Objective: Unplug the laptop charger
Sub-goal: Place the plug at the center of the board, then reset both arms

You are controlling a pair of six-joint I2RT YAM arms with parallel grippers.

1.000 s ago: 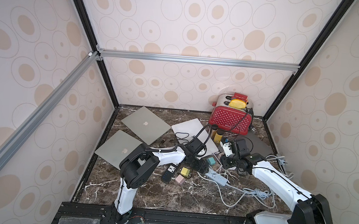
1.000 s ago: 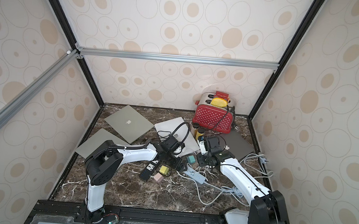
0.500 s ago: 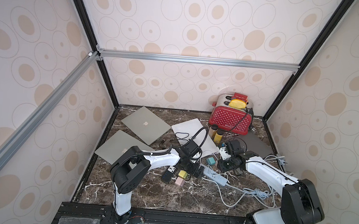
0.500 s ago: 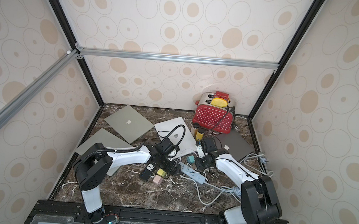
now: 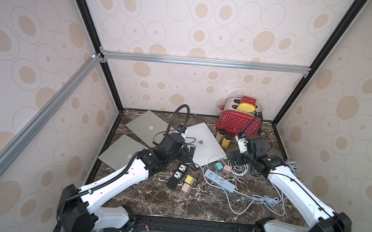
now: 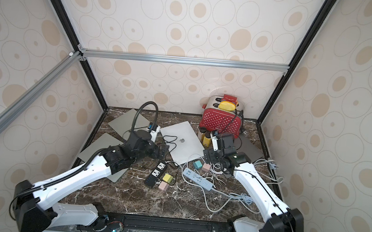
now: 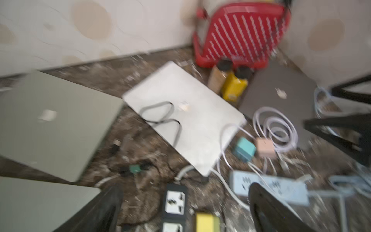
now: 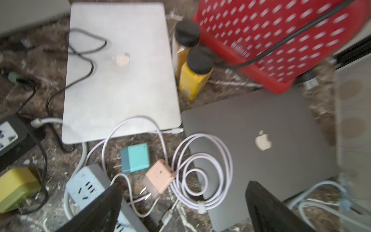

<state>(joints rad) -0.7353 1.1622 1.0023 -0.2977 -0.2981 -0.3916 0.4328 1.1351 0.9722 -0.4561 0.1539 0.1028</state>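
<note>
Pale-pink cube laptop charger (image 8: 158,178) lies unplugged, prongs bare, on the dark marbled surface (image 5: 172,202) beside the pale-blue power strip (image 8: 86,184). The right claw (image 8: 183,186) hangs over it, spread wide and empty; the left claw (image 7: 185,186) gapes too. Both elbows (image 5: 75,213) sit farther back than a second ago.

Teal charger (image 5: 217,166) and pink charger (image 5: 226,169) are seen lying side by side between silver laptop (image 5: 203,143) and white power strip (image 5: 219,181). Right gripper (image 5: 234,159) is positioned just beside them. Left gripper (image 5: 188,153) is located near black power strip (image 5: 178,174).
</note>
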